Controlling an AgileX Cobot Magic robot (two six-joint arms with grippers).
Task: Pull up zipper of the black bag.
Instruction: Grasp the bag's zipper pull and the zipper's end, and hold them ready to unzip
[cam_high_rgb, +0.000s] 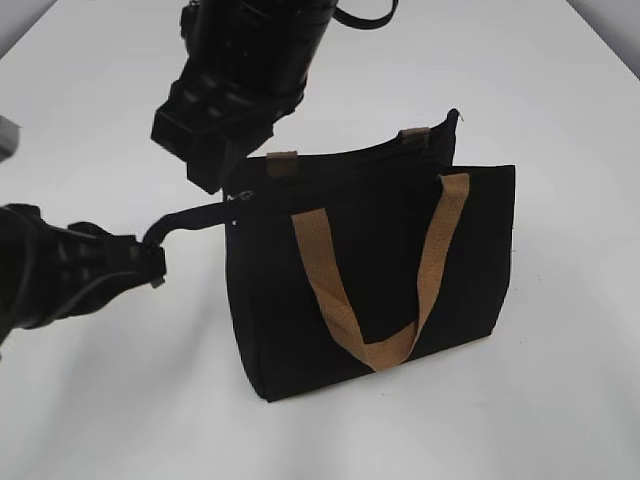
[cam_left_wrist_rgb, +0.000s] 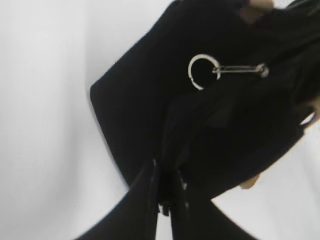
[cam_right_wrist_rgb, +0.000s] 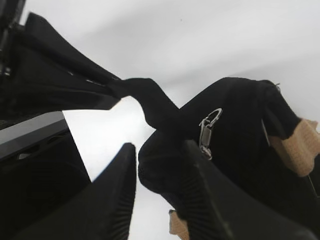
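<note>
Right gripper (cam_right_wrist_rgb: 160, 192) sat at 6 o'clock, its ribbed fingers (cam_right_wrist_rgb: 117, 195) apart around a corner of the black bag (cam_right_wrist_rgb: 240, 135). Zipper (cam_right_wrist_rgb: 207, 131) pull hung just at 2 o'clock of the right-hand finger. Black side strap (cam_right_wrist_rgb: 145, 97) ran toward 10 o'clock.

white table (cam_high_rgb: 560, 420), gray obj (cam_high_rgb: 8, 136) at left edge

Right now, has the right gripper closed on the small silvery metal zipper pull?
No: in the right wrist view the silvery zipper pull hangs free beside the right gripper, whose fingers straddle black fabric.
</note>
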